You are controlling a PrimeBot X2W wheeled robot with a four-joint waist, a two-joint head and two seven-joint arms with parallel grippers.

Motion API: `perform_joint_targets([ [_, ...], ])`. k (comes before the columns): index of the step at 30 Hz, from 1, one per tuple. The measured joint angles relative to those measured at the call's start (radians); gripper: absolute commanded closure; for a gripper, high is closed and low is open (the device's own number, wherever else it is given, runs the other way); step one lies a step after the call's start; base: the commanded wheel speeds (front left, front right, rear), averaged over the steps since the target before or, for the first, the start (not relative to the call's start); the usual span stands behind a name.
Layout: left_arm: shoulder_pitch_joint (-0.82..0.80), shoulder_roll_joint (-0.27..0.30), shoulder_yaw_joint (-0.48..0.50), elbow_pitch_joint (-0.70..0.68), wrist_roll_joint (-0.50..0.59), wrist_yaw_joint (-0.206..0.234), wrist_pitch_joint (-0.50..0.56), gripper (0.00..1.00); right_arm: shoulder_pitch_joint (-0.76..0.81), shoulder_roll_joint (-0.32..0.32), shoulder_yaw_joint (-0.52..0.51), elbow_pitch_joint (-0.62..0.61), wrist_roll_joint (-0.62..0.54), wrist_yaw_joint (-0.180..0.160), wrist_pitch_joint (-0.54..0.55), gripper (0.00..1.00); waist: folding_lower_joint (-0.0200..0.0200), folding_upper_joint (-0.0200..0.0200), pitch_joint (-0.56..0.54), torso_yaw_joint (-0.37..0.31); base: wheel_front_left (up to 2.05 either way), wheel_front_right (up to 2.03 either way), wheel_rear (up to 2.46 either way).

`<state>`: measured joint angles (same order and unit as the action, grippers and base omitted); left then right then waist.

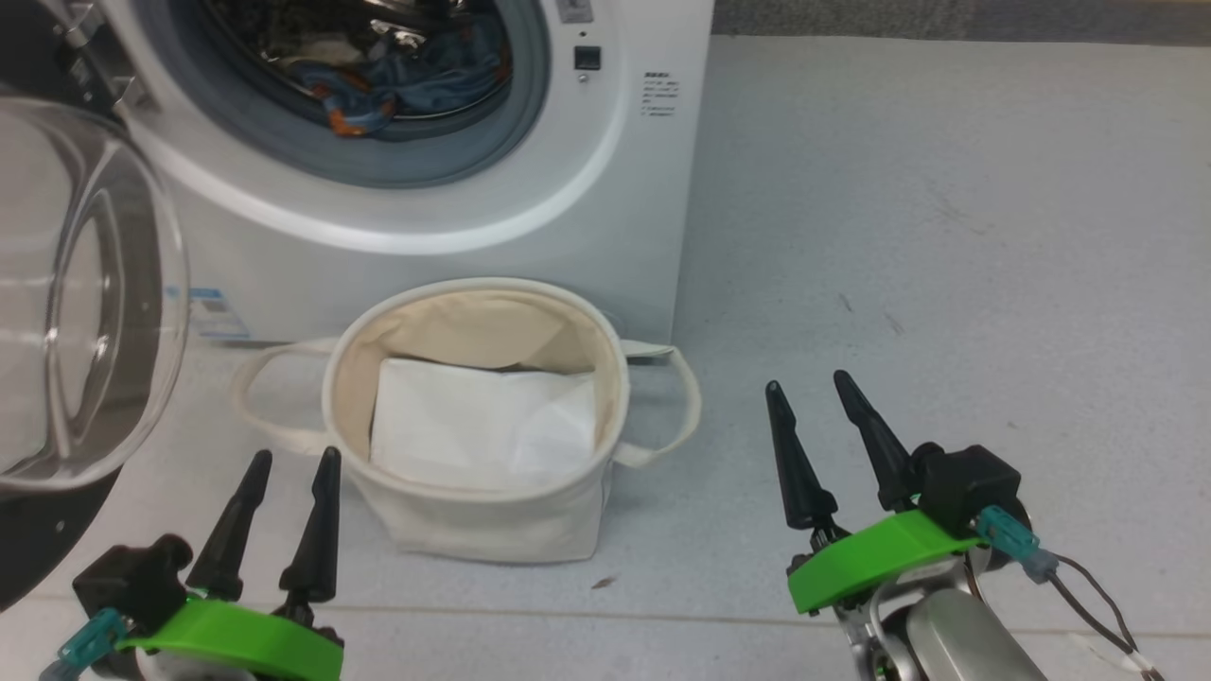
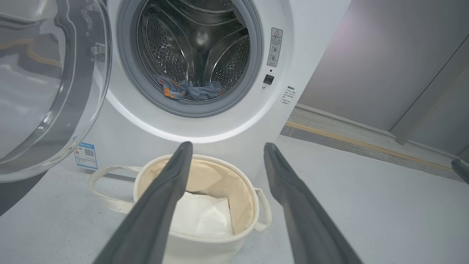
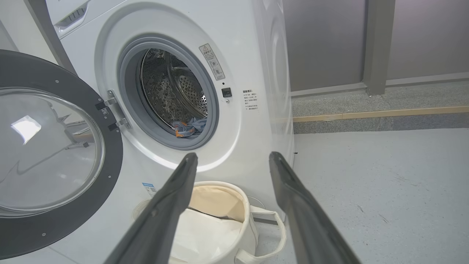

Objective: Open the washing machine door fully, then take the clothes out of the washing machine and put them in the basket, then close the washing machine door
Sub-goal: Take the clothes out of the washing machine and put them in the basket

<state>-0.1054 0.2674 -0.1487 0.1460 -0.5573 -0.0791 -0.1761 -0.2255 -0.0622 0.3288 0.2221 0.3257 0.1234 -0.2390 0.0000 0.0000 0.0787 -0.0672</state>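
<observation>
The white washing machine (image 1: 605,218) stands ahead, and its round black-rimmed door (image 1: 85,293) hangs swung open to the left. Blue clothes (image 1: 407,80) with orange print lie at the drum's front lip, also seen as clothes (image 2: 190,90) in the left wrist view and clothes (image 3: 188,126) in the right wrist view. The cream basket (image 1: 473,520) sits on the floor in front of the machine, holding a plain white sheet (image 1: 482,426). My left gripper (image 1: 289,459) is open, low left of the basket. My right gripper (image 1: 809,378) is open, to the basket's right. Both are empty.
Pale grey floor (image 1: 946,236) stretches to the right of the machine. A grey wall with a raised kerb and yellow strip (image 3: 381,112) runs behind. The open door's glass bowl (image 2: 33,91) bulges out on the left, close to my left arm.
</observation>
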Motion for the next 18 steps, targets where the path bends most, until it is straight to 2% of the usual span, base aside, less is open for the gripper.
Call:
perform_joint_targets([
  [5,0.001,0.002,-0.013,0.003,0.000,0.001,0.007,0.00,0.002,0.000,0.003,0.006,0.000,0.000,0.000,0.00,0.0000,0.0000,-0.006,0.000,1.82,-1.21,-0.61],
  [15,0.000,0.005,-0.009,0.030,0.000,0.011,0.007,0.00,0.002,0.000,0.009,0.012,0.002,0.000,0.000,0.00,0.0000,0.0000,-0.011,0.001,2.32,-1.74,-0.58],
  [18,-0.005,0.006,-0.003,0.040,0.000,0.026,-0.003,0.00,0.001,0.000,0.015,0.013,0.002,0.000,0.000,0.00,0.0000,0.0000,-0.010,0.003,2.22,-1.76,-0.46],
])
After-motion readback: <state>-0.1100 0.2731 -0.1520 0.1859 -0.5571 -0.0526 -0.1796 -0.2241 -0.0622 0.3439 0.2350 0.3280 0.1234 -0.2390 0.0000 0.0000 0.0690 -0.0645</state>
